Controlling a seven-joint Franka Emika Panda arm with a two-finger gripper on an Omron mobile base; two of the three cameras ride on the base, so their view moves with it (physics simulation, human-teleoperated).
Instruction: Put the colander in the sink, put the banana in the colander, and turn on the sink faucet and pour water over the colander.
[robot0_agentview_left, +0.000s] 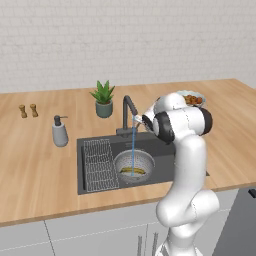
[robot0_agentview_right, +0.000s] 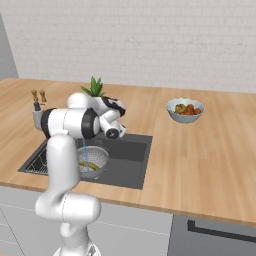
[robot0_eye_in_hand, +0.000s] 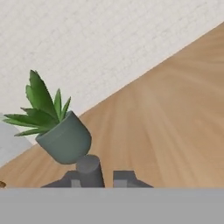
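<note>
One long wooden counter ran beneath a pale brick wall, with grey cabinet fronts below. Cut into it was the sink, a wire rack lying in its nine-o'clock half. The colander sat in the basin at about three o'clock from the rack, the banana lying inside it — a thin blue stream of water fell into it from the sink faucet. The gripper hovered beside the faucet with its fingers apart, holding nothing. A potted plant stood at twelve o'clock of the sink, a soap dispenser at ten, and a bowl of fruit well apart toward two.
</note>
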